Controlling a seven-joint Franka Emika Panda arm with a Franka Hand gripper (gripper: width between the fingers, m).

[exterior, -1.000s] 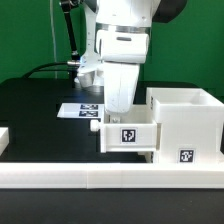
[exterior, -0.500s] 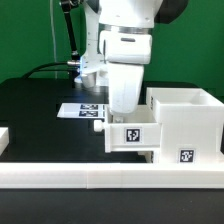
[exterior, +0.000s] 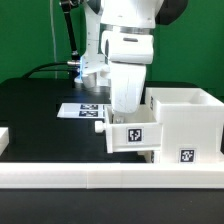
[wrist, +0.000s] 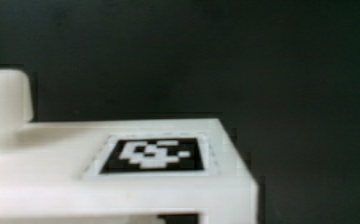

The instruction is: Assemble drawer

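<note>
The Panda arm stands vertical, wrist pointing straight down, directly above the small drawer box. Its white wrist housing hangs just over that box's top edge. The pincer sits low behind the box's front face; its 2 fingers are hidden, so their spacing cannot be read.
</note>
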